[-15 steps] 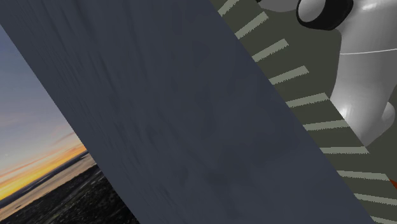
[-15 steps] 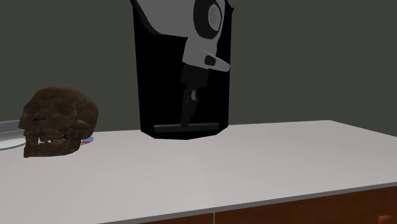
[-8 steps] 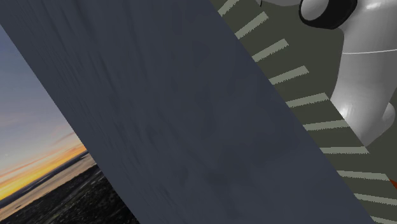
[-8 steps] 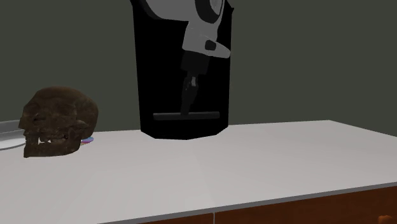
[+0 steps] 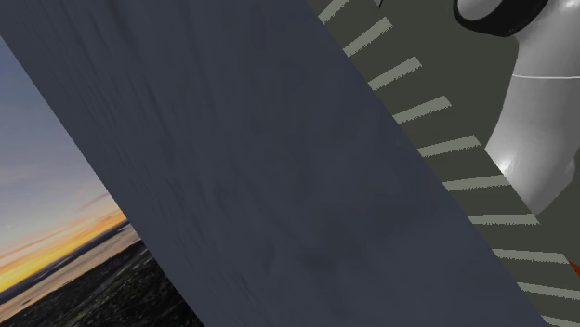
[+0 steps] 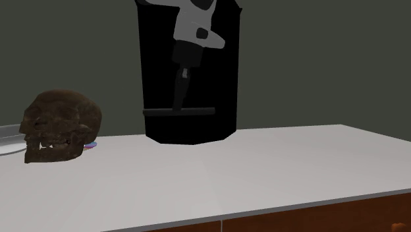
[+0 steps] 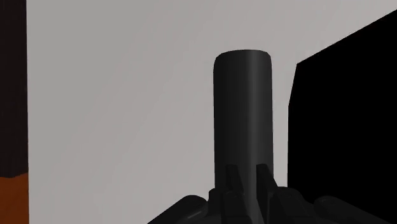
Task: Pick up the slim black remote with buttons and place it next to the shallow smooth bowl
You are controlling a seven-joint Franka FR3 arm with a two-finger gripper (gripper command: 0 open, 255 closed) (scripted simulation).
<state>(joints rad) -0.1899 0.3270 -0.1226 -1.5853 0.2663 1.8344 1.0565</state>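
- White shallow smooth bowl (image 6: 9,148): only a part of it shows, at nine o'clock of the second exterior view, on the white table top (image 6: 276,165). The skull and the view's left edge hide the rest.
- Dark brown rough skull (image 6: 60,125): it stands on the table just beside the bowl, at its three o'clock side. It faces toward eight o'clock of the view.
- Small purple-blue thing (image 6: 91,145): it peeks out at the foot of the skull. I cannot tell what it is.
- Slim black remote (image 6: 158,113): it is in the air, well above the table and well apart from the bowl. It lies level in front of the tall black box stand (image 6: 217,79), just left of the middle of the view. In the wrist view it looks like a dark rounded bar that runs straight away from the fingers. No buttons can be made out.
- All-black two-finger gripper (image 6: 178,109): it hangs down from the white arm (image 6: 191,26) and its fingers (image 7: 230,183) are closed narrowly on the remote near its middle, one at each side.
- In the shoulder view, a wide blue-grey slanted slab (image 5: 260,158) crosses from eleven o'clock to five o'clock. An orange sunset sky (image 5: 46,232) is at eight o'clock, and an olive floor with pale stripes (image 5: 446,121) is at two o'clock under the arm.
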